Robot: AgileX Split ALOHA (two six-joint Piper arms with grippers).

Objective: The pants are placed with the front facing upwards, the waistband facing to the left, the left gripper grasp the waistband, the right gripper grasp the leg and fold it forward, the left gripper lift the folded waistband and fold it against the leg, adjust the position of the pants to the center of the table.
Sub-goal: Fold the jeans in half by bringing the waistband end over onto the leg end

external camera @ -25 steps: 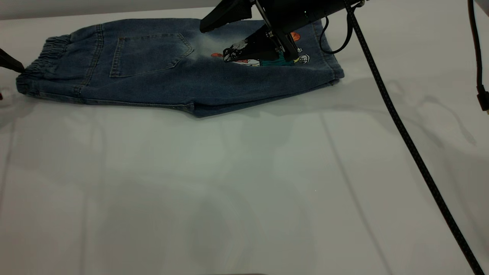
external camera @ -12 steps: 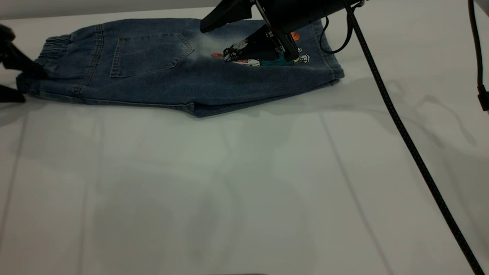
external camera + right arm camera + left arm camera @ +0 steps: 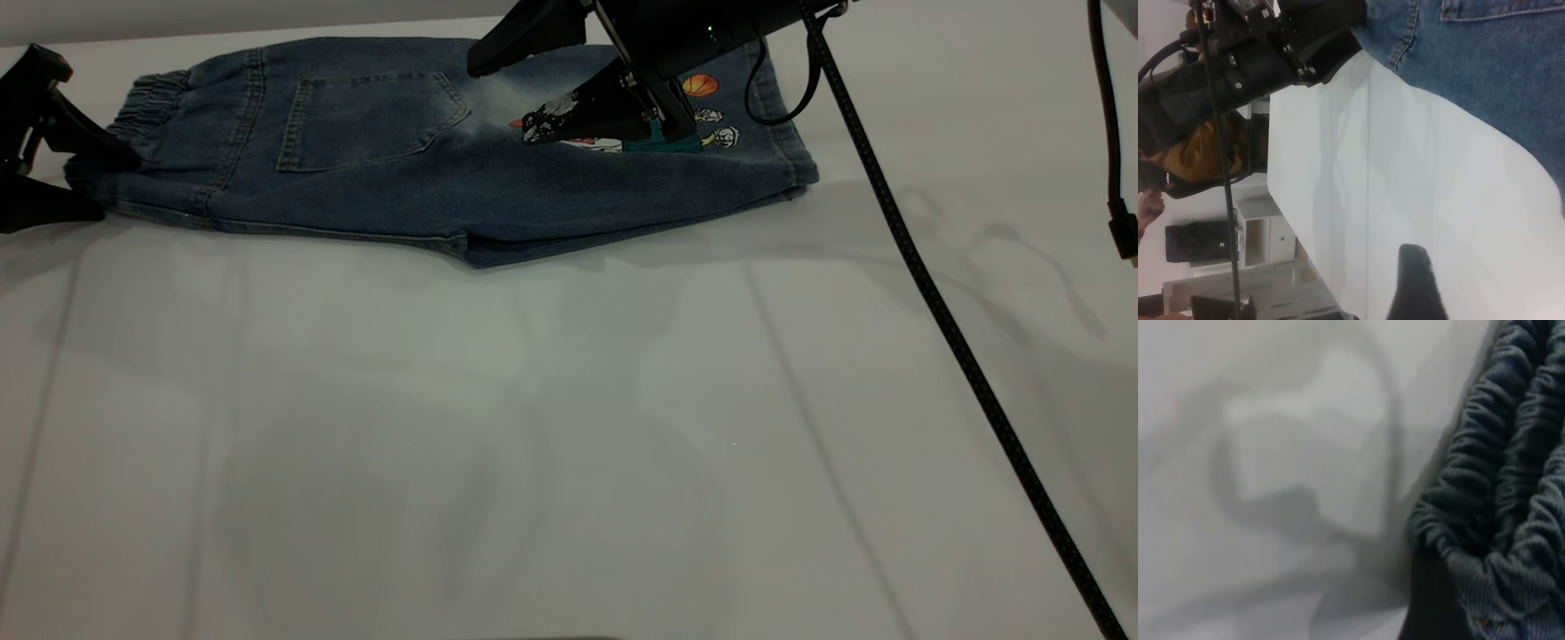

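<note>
A: 2 layers of soft denim, so floppy and a bit heavy for shorts. Best grabbed by the waistband [image 3: 147, 102], thick and ruched, easy to pinch.

B: Agreed. Pants [image 3: 444, 151] lying flat at the far side of the table [image 3: 533, 444], folded lengthwise, waistband pointing left. Left gripper [image 3: 76, 169] right at that waistband edge, fingers spread top and bottom, looks to be biting the band but can't tell for sure.

A: And the right gripper [image 3: 511, 93]?

B: Hanging over the leg near the cartoon print [image 3: 707, 111], fingers wide apart, holding nothing.
</note>
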